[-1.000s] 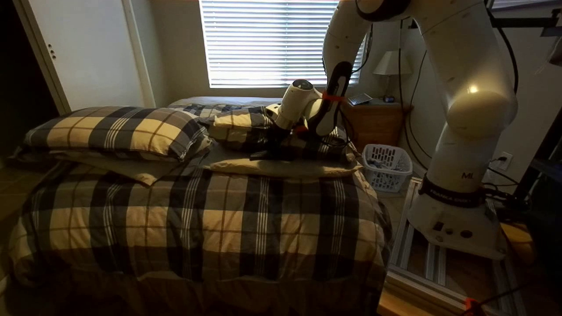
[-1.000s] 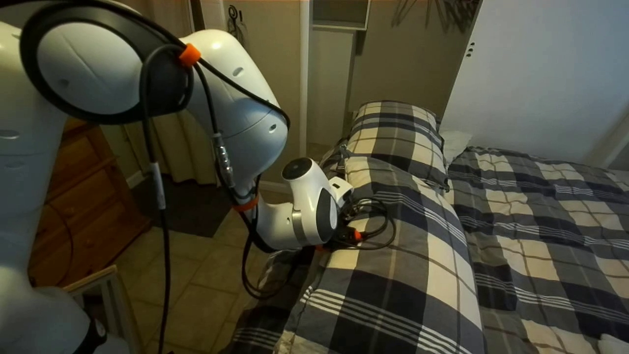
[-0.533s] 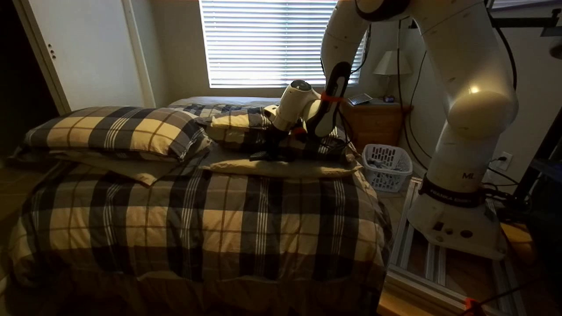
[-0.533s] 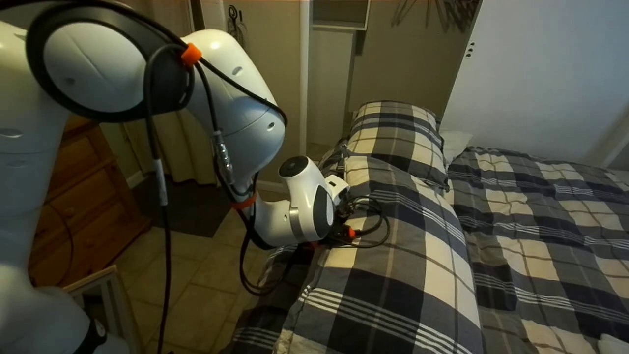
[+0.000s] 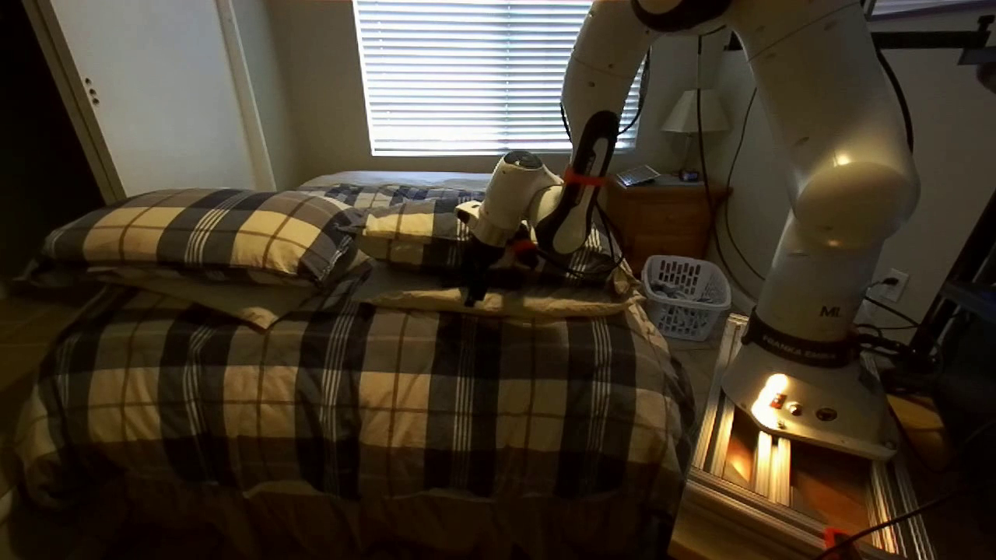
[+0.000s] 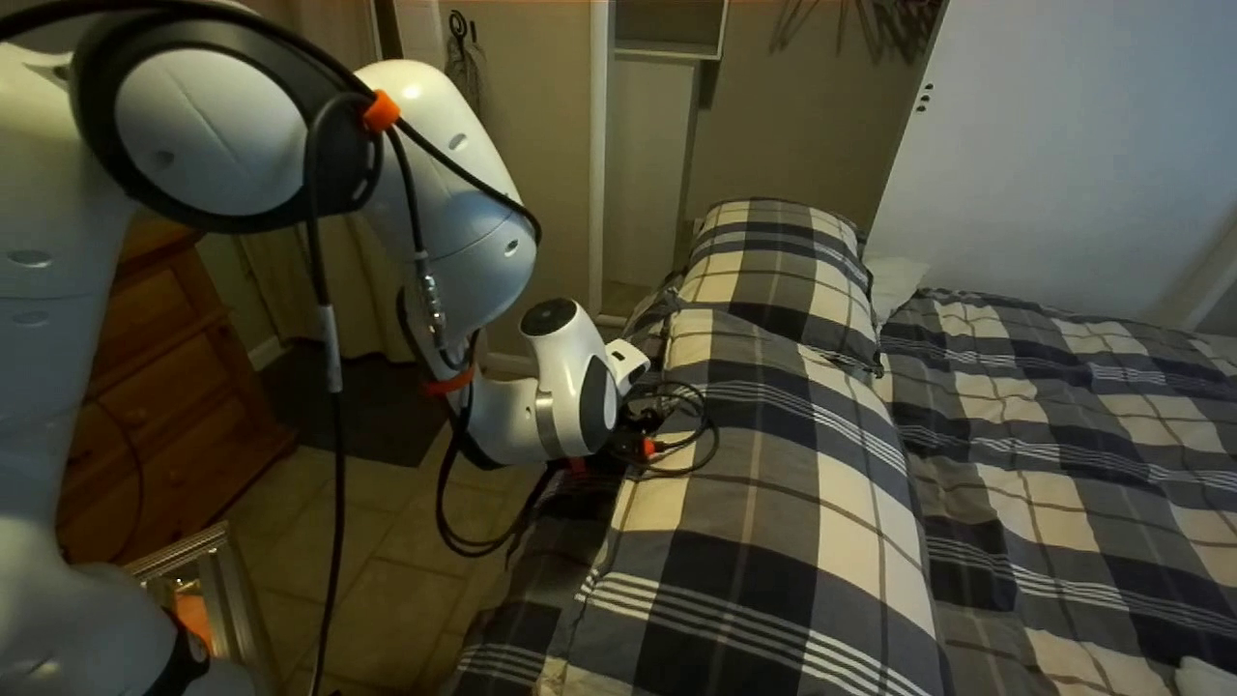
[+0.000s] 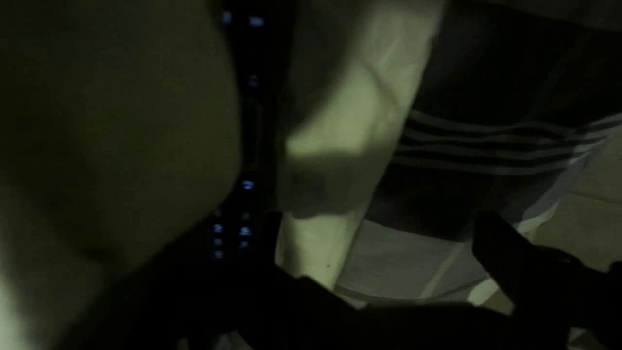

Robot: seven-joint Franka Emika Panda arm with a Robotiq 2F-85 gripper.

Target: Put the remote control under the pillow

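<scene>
The remote control [image 7: 257, 131] is dark with lit buttons. In the wrist view it lies on the pale cream pillow edge [image 7: 340, 146], and a bulging pale surface, apparently the pillow's side [image 7: 121, 121], overlaps its left edge. I cannot make out the remote in either exterior view. The plaid pillow [image 5: 397, 229] lies behind my gripper [image 5: 475, 289] and also fills the middle of an exterior view [image 6: 773, 541]. My gripper [image 7: 381, 221] is open, with only bedding between its fingers. Its left finger is beside the remote, which lies outside the jaws. In an exterior view the fingers are hidden.
A puffier plaid pillow [image 5: 202, 225] lies on the bed's other side. A cream pillow [image 5: 498, 299] lies underneath the plaid one. The plaid bedcover [image 5: 389, 404] spreads in front. A white basket [image 5: 685, 299] and a wooden nightstand [image 5: 661, 214] stand beside the bed.
My arm and gripper have drawn back from the plaid pillow. The dark flat piece that jutted sideways at the fingers no longer shows, and a finger now points down.
</scene>
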